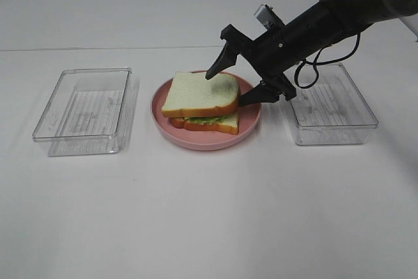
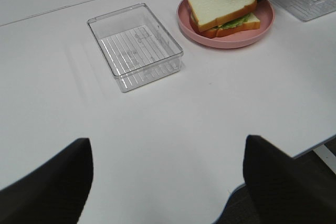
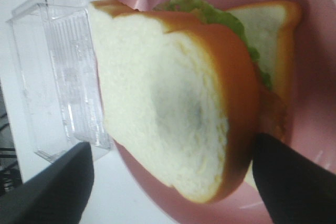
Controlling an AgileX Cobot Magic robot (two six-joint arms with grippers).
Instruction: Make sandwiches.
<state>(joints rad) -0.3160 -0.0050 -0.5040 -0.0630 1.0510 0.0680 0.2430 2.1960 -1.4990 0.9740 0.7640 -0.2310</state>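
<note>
Sandwich (image 1: 201,101) stacked on pink plate (image 1: 164,114) at centre of frame, top bread slice (image 1: 199,93) sitting askew over lettuce (image 1: 204,120). Right gripper (image 1: 234,87) spread wide, released, straddling the slice's right edge. Clear containers left (image 1: 86,110) and right (image 1: 331,104). Left gripper (image 2: 167,174) apart, empty.

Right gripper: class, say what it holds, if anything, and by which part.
Nothing. The right gripper is open over the top bread slice, one finger above its far edge, the other beside its right edge. The slice rests on the sandwich.
</note>
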